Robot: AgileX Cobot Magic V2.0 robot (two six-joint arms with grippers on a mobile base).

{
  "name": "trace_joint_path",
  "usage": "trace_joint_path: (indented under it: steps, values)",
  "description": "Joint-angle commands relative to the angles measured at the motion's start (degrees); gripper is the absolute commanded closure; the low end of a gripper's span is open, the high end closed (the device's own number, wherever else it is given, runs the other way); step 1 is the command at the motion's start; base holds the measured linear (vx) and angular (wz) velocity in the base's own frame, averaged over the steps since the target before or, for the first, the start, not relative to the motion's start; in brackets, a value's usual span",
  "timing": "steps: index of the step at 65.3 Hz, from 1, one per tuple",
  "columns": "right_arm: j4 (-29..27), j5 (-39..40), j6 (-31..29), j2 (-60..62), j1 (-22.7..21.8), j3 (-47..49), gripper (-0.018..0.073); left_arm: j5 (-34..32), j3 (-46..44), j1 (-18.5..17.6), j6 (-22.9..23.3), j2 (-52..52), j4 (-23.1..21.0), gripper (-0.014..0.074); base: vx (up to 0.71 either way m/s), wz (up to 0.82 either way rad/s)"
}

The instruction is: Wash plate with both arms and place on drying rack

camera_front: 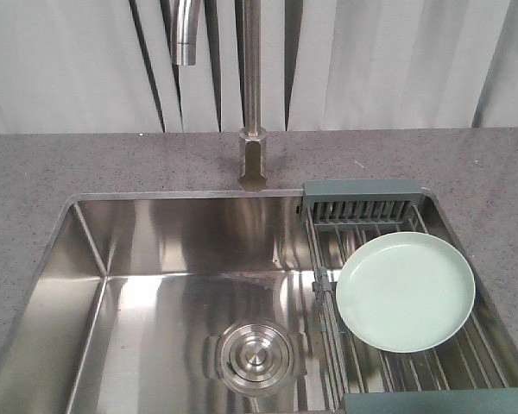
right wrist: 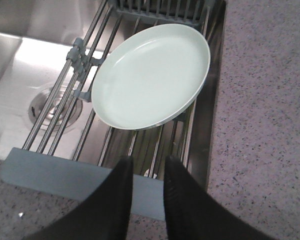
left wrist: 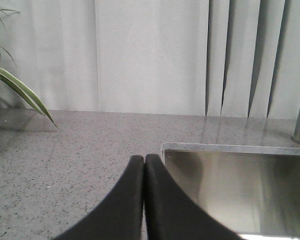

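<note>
The pale mint-green plate (camera_front: 405, 290) lies flat on the wire bars of the drying rack (camera_front: 363, 212), which spans the right side of the sink. In the right wrist view the plate (right wrist: 152, 75) rests on the rack (right wrist: 75, 175) ahead of my right gripper (right wrist: 148, 161), which is open with nothing between its fingers and hovers over the rack's near teal end. My left gripper (left wrist: 143, 159) is shut and empty, above the counter by the sink's left corner. Neither arm shows in the front view.
The steel sink basin (camera_front: 190, 293) has a round drain (camera_front: 252, 354). A tall faucet (camera_front: 252, 103) stands behind it. Grey speckled counter (camera_front: 34, 172) surrounds the sink. A plant's leaves (left wrist: 20, 90) reach in at the far left of the counter.
</note>
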State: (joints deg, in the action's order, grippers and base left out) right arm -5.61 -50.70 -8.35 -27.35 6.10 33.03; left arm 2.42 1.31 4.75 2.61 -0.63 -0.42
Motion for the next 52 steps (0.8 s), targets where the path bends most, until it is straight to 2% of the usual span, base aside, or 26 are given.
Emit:
trace_joint_path:
  steps: [1,9,18,31,39,52]
  values:
    - [0.3,7.9,-0.3,1.8,-1.0,-1.2,0.0495,-4.7,-1.3,0.2,0.0,-0.9,-0.6,0.0603,0.0,0.0]
    - [0.0,16.4,-0.3,5.5,-1.2,-7.2,0.0573,-4.7,-1.3,0.2,0.0,-0.9,-0.6,0.0603,0.0,0.0]
    - [-1.1,29.2,-0.3,10.9,-3.6,-15.4,0.0568,-4.7,-1.3,0.2,0.0,-0.9,-0.6,0.0603,0.0,0.0]
    - [-1.3,42.1,-0.2,18.4,-7.8,-24.4,0.0564,-4.7,-1.3,0.2,0.0,-0.9,-0.6,0.0603,0.0,0.0]
    - [-1.3,48.0,-0.2,22.9,-9.0,-29.1,0.0562,-4.7,-1.3,0.2,0.0,-0.9,-0.6,0.0603,0.0,0.0]
    - [-1.3,51.6,-0.2,28.3,-9.0,-34.9,0.0561,-4.7,-1.3,0.2,0.0,-0.9,-0.6,0.0603,0.0,0.0]
